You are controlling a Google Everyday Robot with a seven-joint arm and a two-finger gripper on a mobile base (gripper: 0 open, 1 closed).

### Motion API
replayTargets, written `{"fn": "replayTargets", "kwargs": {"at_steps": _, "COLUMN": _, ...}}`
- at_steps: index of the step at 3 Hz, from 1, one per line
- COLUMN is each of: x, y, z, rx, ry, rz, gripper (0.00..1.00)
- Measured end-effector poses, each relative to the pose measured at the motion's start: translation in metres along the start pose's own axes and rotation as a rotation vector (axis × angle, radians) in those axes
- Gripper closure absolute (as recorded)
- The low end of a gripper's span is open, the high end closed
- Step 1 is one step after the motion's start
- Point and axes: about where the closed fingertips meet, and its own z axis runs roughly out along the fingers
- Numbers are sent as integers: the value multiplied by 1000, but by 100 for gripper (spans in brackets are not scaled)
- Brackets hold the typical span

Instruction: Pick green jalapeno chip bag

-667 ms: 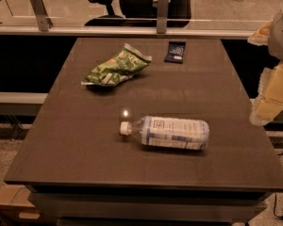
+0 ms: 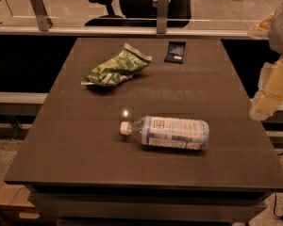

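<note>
The green jalapeno chip bag lies crumpled on the far left part of the dark table, its pale crimped end pointing to the far right. My gripper shows as a pale shape at the right edge of the view, beside the table's right edge and above floor level. It is well to the right of the bag and touches nothing. It holds nothing that I can see.
A clear plastic water bottle with a white label lies on its side in the table's middle, cap to the left. A small dark blue packet lies at the far edge. A glass partition and an office chair stand behind the table.
</note>
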Motion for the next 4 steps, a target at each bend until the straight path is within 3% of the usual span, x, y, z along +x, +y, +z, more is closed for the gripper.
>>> {"fn": "replayTargets", "kwargs": {"at_steps": 1, "x": -8, "y": -14, "z": 0, "rx": 34, "ry": -36, "rz": -37, "gripper": 0}}
{"fn": "replayTargets", "kwargs": {"at_steps": 2, "x": -19, "y": -24, "z": 1, "rx": 99, "ry": -87, "rz": -118, "gripper": 0}}
{"fn": "replayTargets", "kwargs": {"at_steps": 4, "x": -64, "y": -43, "z": 10, "rx": 238, "ry": -190, "rz": -352, "gripper": 0}}
